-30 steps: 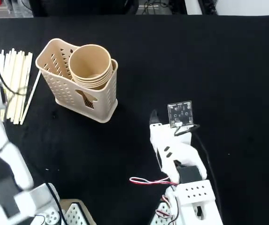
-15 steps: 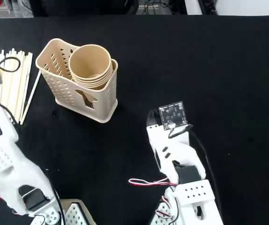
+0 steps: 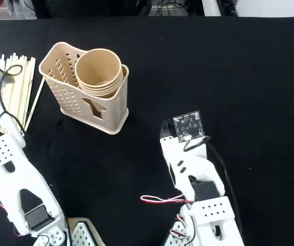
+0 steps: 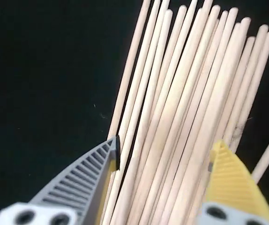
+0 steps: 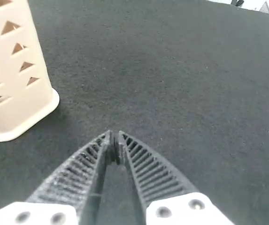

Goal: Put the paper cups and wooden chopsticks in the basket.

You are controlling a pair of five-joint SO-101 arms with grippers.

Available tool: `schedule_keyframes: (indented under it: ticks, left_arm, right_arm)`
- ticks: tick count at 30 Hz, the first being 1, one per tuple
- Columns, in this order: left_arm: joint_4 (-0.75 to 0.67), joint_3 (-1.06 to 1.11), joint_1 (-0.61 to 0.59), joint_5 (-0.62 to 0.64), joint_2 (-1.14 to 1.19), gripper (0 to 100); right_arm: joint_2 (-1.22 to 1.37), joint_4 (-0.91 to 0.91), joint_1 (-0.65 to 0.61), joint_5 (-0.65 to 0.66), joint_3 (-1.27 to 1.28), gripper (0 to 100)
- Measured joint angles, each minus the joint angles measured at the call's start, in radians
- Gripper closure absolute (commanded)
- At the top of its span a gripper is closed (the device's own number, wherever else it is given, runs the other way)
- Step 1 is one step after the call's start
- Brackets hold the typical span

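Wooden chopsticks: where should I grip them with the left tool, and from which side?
Take the wooden chopsticks across their width near mid-length, straight down from above. They lie flat, side by side on the table, so a crosswise squeeze should gather them and a middle hold likely limits tipping. The open left tool straddles most of the bundle.

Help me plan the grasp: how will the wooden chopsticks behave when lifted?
The wooden chopsticks look thin and round, so likely stiff, light, and apt to roll. The left gripper straddles a loose bundle, so some will probably slip out.
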Motion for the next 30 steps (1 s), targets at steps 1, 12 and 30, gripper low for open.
schedule_keyframes:
  ticks: [1, 12, 30]
  left_arm:
    - [-0.011, -0.005, 0.0, 0.002, 0.028, 74]
    - [0.074, -0.014, 0.009, 0.149, 0.08, 88]
    - [0.147, 0.055, 0.011, 0.14, 0.077, 94]
  right_arm:
    - [0.0, 0.0, 0.0, 0.0, 0.0, 98.3]
    - [0.0, 0.0, 0.0, 0.0, 0.0, 98.3]
    - [0.0, 0.0, 0.0, 0.0, 0.0, 98.3]
